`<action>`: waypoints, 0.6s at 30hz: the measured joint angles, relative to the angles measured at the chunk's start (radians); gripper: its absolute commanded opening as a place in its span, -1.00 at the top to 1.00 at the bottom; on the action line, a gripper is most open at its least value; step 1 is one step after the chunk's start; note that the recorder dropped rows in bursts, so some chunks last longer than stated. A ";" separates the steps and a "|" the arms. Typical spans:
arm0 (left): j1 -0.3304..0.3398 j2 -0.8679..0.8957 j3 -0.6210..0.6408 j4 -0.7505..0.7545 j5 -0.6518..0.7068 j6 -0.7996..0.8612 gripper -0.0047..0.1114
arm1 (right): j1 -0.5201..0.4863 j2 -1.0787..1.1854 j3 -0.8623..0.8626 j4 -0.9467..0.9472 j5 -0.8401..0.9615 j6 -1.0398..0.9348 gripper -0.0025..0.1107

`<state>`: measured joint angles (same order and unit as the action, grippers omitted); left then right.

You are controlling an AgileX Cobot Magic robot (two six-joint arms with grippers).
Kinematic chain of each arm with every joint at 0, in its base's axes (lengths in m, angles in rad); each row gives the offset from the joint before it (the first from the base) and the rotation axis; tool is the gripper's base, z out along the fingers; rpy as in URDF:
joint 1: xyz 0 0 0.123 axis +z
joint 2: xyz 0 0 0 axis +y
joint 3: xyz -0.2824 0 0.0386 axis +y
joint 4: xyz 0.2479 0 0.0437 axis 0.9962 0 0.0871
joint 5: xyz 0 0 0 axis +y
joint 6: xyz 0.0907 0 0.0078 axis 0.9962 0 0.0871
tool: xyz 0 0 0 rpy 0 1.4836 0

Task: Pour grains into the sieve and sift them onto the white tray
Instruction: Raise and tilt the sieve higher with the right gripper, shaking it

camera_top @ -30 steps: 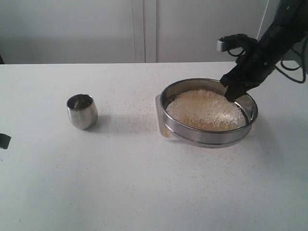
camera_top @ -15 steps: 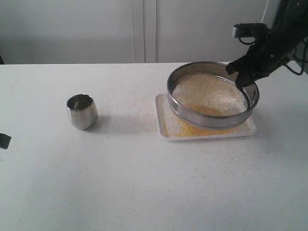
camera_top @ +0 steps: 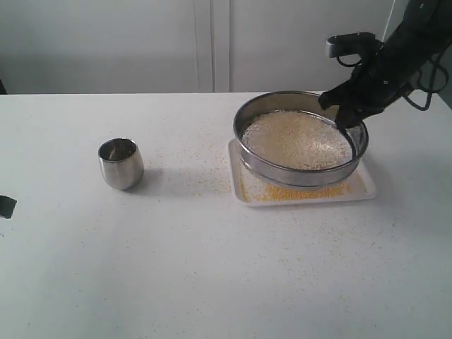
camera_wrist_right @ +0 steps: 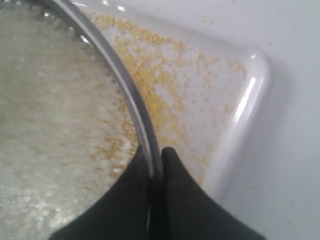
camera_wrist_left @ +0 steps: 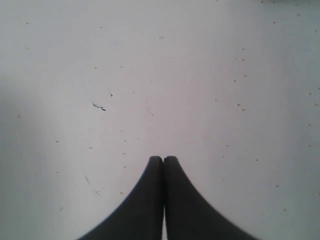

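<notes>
At the near left edge of the table [camera_top: 212, 268], well apart from the work, the left gripper [camera_wrist_left: 163, 159] hangs over bare, speckled tabletop with its jaws pressed together on nothing. A little farther back stands the small steel cup [camera_top: 121, 164], upright and alone; I see no grains in it, though its inside is dim.

Farther right lies the white tray [camera_top: 368, 185], its long axis running left to right in the exterior view. It carries a thin scatter of golden-yellow meal [camera_top: 282, 192], thickest under the sieve and sparse toward the corners.

Above the tray, lifted clear of it and roughly level, is the sieve [camera_top: 293, 175]. It holds a broad layer of grains [camera_top: 296, 140], mostly pale, coarser flakes (the finer yellow seems largely to have dropped through).

Farthest back, the right gripper [camera_wrist_right: 156, 152] pinches the sieve's rim between narrowly set jaws, one finger inside the ring and one outside. The grip sits on the far right of the ring, so the sieve's whole body lies left of the claw and toward the camera. By my judgement, sifting is well along, and any further shake should run along the tray's length, since the ring spans nearly all of it.
</notes>
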<state>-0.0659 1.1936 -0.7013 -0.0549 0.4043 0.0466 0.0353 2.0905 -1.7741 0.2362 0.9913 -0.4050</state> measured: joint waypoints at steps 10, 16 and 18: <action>0.000 0.000 0.000 0.000 0.000 0.000 0.92 | -0.025 0.013 0.001 -0.053 0.003 0.039 0.96; 0.000 0.000 0.000 0.000 0.000 0.000 0.92 | -0.069 0.025 0.009 0.118 -0.062 -0.059 0.96; 0.000 0.000 0.000 0.000 0.000 0.000 0.92 | -0.040 0.022 0.013 0.041 -0.046 -0.047 0.96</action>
<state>-0.0659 1.1936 -0.7013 -0.0549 0.4043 0.0466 -0.0048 2.1126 -1.7607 0.2773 0.9450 -0.4520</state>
